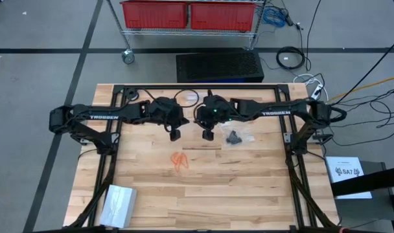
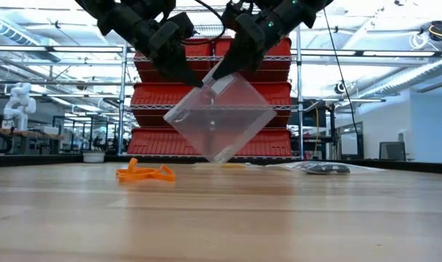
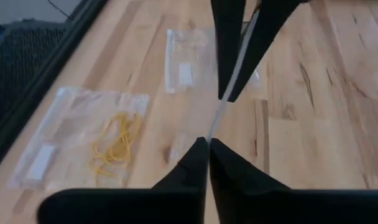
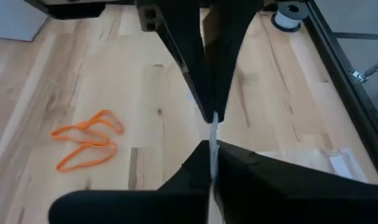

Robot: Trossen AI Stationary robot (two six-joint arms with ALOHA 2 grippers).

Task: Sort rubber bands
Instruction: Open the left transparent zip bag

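Orange bands [image 1: 180, 160] are lying loose on the bare wood near table centre, a small tangle of thin flat loops. Yellow bands [image 3: 116, 144] are sitting inside a clear bag [image 3: 71, 134] flat on the table. Dark bands [image 1: 233, 136] are resting in another bag to the right. Both the left gripper [image 2: 194, 78] and right gripper [image 2: 219, 71] are pinching an empty bag [image 2: 221, 116] by its upper edges, holding it above the table, tilted.

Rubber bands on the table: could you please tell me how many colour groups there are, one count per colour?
Orange, loose on the table: 1 group
Black, in a bag: 1 group
Yellow, in a bag: 1 group
Total: 3 groups
The left gripper and right gripper hold an empty clear bag.
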